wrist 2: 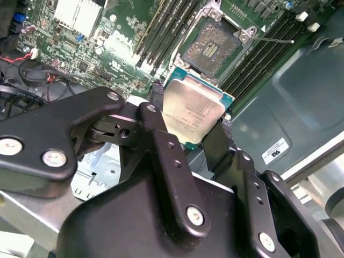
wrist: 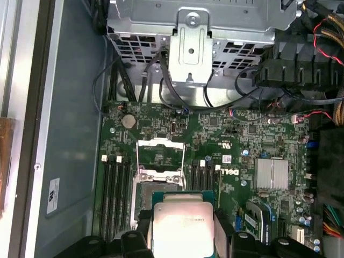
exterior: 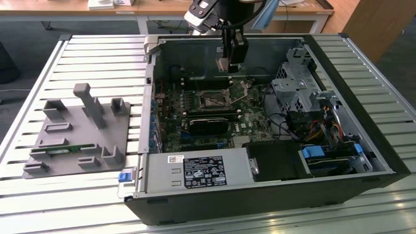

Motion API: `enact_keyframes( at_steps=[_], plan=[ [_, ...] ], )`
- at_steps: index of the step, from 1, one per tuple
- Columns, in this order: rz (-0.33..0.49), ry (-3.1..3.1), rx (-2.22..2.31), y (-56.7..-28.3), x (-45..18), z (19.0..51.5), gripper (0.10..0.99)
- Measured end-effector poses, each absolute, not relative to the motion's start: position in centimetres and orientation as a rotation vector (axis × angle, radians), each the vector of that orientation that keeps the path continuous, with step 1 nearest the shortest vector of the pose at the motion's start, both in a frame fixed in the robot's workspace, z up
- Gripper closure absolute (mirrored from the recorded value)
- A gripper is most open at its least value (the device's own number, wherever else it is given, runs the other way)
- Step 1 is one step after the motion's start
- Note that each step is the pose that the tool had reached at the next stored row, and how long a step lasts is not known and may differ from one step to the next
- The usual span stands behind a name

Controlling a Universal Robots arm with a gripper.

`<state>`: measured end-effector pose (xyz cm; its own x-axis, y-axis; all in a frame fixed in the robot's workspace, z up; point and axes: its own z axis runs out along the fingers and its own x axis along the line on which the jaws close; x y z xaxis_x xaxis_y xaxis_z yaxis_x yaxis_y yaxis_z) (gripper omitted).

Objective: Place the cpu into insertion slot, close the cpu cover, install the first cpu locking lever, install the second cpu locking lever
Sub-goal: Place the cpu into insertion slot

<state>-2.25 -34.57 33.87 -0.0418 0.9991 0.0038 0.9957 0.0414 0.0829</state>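
Claw (wrist 2: 187,121) hangs downward, pinching the cpu (wrist 2: 196,105), raised clear of the insertion slot (wrist 2: 216,47).

Pale slatted metal bench (exterior: 65,204), ribs running across, soft even light with glare on the slats toward the exterior view's left. Behind it is a light wooden desk (exterior: 55,8) on a white frame (exterior: 140,22). Grey-blue floor (exterior: 29,36) under the desk. Wooden cabinet panel (exterior: 373,24) in the far corner on the exterior view's right. Dark rounded object (exterior: 5,63) at the left edge, unclear what.
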Motion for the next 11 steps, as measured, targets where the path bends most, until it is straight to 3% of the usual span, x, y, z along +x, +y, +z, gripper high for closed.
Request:
enact_keyframes(
  at_steps=[11],
  plan=[
    [0.095,2.225,2.134,-34.6,-2.2,32.6,0.549]
  ],
)
